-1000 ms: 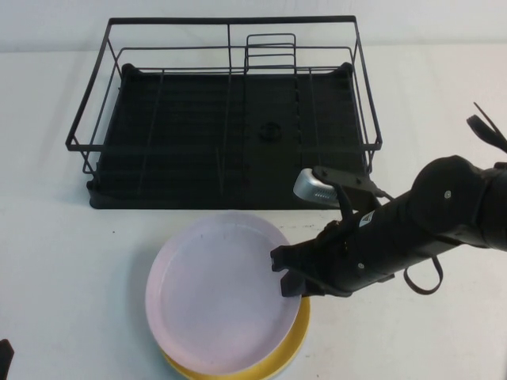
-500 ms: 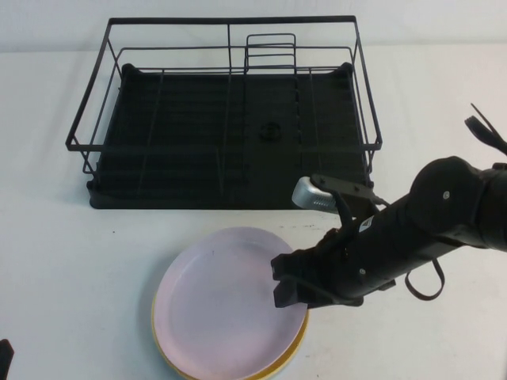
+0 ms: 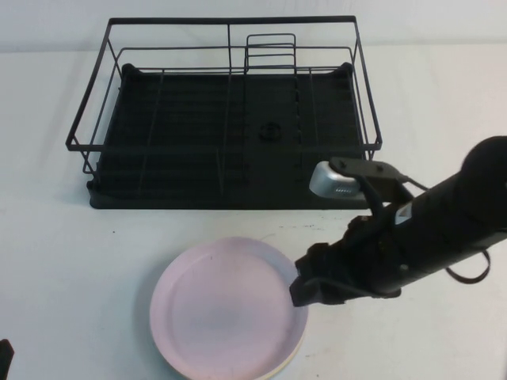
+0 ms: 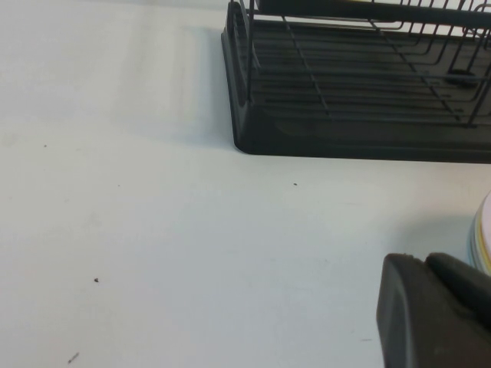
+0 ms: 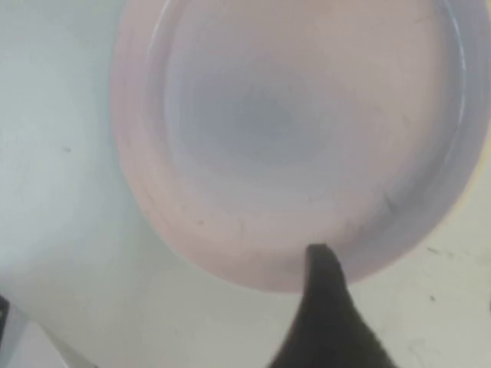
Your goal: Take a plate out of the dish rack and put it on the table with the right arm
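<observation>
The pale pink-lilac plate (image 3: 226, 313) lies flat on the white table (image 3: 63, 261) in front of the dish rack (image 3: 230, 119), on top of a yellow plate (image 3: 279, 370) of which only a sliver shows. The rack holds no plate. My right gripper (image 3: 305, 286) is at the plate's right rim and looks open. In the right wrist view one dark fingertip (image 5: 318, 257) lies over the plate's (image 5: 291, 130) rim; the other finger is hidden. My left gripper (image 4: 426, 264) is shut and empty, low over the table at the front left (image 3: 4, 356).
The rack's black tray base (image 4: 345, 84) and small wire plate-holder section (image 3: 269, 51) stand at the back. The stacked plates' edge (image 4: 483, 230) shows beside the left gripper. A silver-grey part (image 3: 333, 180) sits on the right arm near the rack's front right corner.
The pink plate came down from a tilt and now lies flat over the yellow plate. My right arm has drawn back to the right and up, with its tip now only at the rim.
</observation>
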`<state>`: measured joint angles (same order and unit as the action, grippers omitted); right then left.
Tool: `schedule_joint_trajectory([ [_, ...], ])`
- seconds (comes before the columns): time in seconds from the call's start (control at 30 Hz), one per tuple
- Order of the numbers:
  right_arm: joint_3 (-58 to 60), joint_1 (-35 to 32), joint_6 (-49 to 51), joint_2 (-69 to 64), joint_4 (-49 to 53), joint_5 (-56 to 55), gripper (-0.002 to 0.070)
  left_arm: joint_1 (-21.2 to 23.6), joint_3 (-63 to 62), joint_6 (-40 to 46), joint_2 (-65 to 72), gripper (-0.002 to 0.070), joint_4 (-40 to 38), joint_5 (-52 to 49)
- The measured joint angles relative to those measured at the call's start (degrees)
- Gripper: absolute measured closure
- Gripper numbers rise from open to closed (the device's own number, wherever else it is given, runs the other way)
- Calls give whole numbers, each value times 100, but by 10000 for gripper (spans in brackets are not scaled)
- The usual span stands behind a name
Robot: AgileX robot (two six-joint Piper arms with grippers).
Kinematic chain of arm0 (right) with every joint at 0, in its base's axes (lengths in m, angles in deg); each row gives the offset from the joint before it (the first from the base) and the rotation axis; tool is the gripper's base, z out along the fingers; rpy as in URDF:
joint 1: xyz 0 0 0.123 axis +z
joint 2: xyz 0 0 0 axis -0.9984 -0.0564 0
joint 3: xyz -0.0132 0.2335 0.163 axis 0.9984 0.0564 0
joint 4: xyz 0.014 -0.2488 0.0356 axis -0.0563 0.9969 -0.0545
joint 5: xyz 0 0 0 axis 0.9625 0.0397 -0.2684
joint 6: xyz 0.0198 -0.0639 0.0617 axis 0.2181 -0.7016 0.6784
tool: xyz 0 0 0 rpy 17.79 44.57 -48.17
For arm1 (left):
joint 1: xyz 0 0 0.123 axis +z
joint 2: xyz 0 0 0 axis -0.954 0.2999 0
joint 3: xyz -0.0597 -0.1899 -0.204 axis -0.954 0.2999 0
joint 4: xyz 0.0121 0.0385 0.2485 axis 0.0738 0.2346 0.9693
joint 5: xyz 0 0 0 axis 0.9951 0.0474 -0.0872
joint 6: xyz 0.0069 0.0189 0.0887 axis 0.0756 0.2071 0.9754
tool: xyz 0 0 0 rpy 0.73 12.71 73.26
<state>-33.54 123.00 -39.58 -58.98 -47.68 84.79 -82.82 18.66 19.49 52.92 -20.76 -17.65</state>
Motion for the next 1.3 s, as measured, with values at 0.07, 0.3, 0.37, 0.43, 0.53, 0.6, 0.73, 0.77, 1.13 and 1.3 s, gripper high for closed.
schedule_joint_trajectory([
  [0.07, 0, 0, 11, 233, 206, 152, 313, 0, 0, 0, 0, 679, 0, 0],
  [0.3, 0, 0, 54, 1221, 774, 669, 645, 0, 0, 0, 0, 679, 0, 0],
  [0.37, 0, 0, 219, 1584, 1002, 834, 673, 0, 0, 0, 0, 679, 0, 0],
  [0.43, 69, 0, 467, 1996, 1297, 960, 685, 0, 0, 0, 0, 679, 0, 0],
  [0.53, 308, 0, 664, 2641, 1680, 1072, 690, 0, 0, 0, 0, 679, 0, 0],
  [0.6, 467, -11, 704, 3037, 1733, 1226, 692, 0, 0, 0, 0, 679, 0, 0],
  [0.73, 570, -11, 717, 3743, 1787, 1927, 694, 0, 0, 0, 0, 679, 0, 0],
  [0.77, 570, -11, 638, 3861, 1819, 2062, 694, 0, 0, 0, 0, 679, 0, 0],
  [1.13, 2207, -50, 170, 5389, 3020, 997, 694, 0, 0, 0, 0, 679, 0, 0],
  [1.3, 3810, -1216, 148, 6064, 3765, -929, 694, 0, 0, 0, 0, 679, 0, 0],
])
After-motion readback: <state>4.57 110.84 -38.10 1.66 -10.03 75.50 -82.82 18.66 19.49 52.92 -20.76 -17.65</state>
